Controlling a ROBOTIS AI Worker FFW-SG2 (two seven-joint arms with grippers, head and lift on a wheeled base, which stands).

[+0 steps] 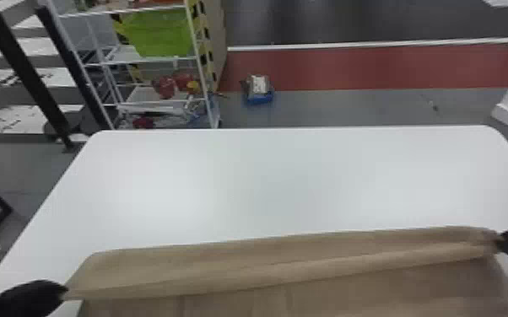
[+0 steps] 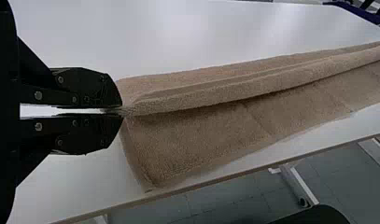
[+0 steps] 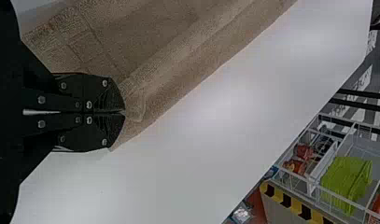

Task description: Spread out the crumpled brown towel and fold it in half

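Your towel (image 1: 308, 269) lies along the near side of the worktop (image 1: 266, 181), between your left hand (image 1: 64, 291) and your right hand (image 1: 499, 242), a bit of it in each. Beyond the worktop, to your left, stands a rack (image 1: 201, 67); just right of that, probably a box (image 1: 258, 87) on the floor (image 1: 329, 107).

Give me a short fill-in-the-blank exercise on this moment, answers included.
1. The left gripper pinches a towel coloured ____.
2. The towel's opposite end is pinched by the ____ gripper.
3. The tabletop is ____.
4. The floor strip beyond it is ____.

Missing words: brown; right; white; red.
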